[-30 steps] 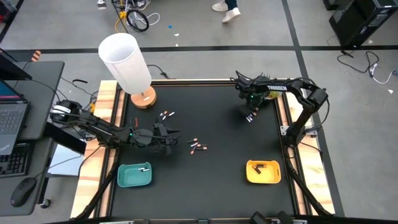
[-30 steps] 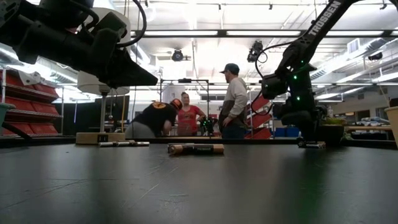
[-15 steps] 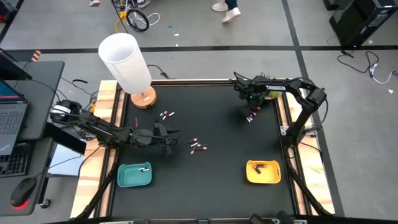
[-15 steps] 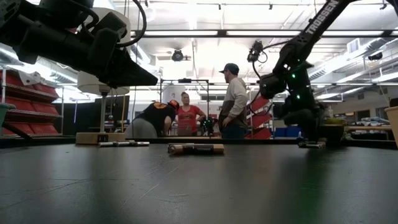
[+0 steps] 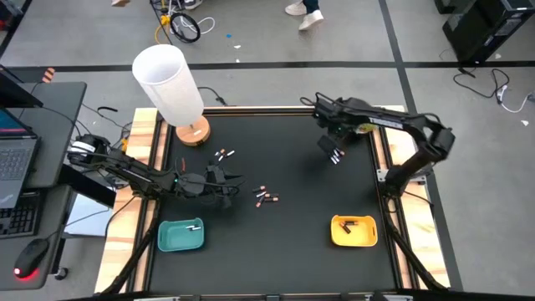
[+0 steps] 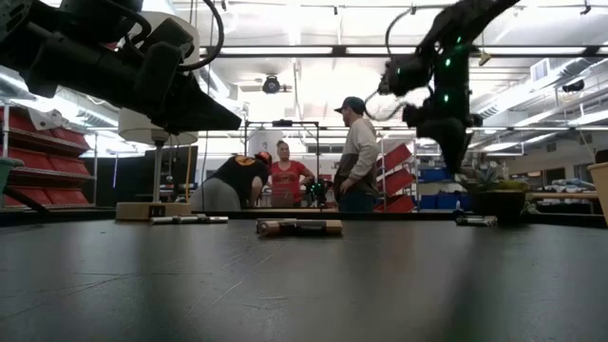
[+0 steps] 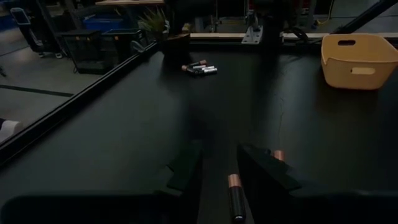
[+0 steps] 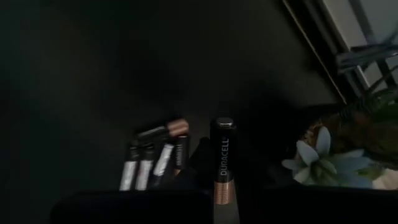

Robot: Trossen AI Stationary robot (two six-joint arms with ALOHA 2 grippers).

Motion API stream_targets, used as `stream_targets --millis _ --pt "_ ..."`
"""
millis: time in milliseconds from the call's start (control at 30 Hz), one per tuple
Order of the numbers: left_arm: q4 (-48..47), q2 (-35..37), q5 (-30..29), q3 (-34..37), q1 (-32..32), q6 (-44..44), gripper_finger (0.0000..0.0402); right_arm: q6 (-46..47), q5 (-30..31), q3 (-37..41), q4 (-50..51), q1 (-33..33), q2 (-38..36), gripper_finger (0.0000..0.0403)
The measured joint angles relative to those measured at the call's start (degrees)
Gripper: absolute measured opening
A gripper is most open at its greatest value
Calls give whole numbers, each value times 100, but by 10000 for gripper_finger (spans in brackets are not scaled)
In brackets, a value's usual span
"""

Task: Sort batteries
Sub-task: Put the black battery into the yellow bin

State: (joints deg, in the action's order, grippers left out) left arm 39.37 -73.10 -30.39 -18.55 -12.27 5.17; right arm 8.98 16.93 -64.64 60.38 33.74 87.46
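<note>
Batteries lie in small groups on the black table: one cluster [image 5: 221,155], one [image 5: 266,197] by the left gripper, one [image 5: 337,156] below the right gripper. My right gripper [image 5: 328,144] hangs over the far right cluster [image 8: 155,158], shut on a dark copper-banded battery [image 8: 222,162]. My left gripper [image 7: 227,177] sits low at the table's left, open, its fingers either side of a dark battery [image 7: 235,202] lying on the table. A teal tray [image 5: 181,235] holds a pale battery; a yellow tray [image 5: 354,230] holds two dark ones. My right gripper pinches the dark battery between its two fingers at the copper-banded end [image 8: 222,186]. The fingers come from above, pointing down, and the battery runs along them with its black end toward the table. It is lifted clear of the cluster below.
A white lamp on a wooden base [image 5: 171,88] stands at the far left corner. A small potted plant [image 8: 348,143] sits by the right edge near the right gripper. A desk with a laptop is left of the table, and people stand in the room beyond.
My right gripper has risen from the far right cluster and shifted slightly toward the table's left, carrying the dark battery up with it. The left arm has kept still.
</note>
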Motion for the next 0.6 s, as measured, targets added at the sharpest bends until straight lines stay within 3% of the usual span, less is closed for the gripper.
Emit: stream_targets --millis 200,600 --pt "-61 0 0 0 0 109 117 709 -144 11 435 -893 -769 23" --pt "22 0 -127 0 0 152 117 3332 -168 764 504 -3599 -1762 23"
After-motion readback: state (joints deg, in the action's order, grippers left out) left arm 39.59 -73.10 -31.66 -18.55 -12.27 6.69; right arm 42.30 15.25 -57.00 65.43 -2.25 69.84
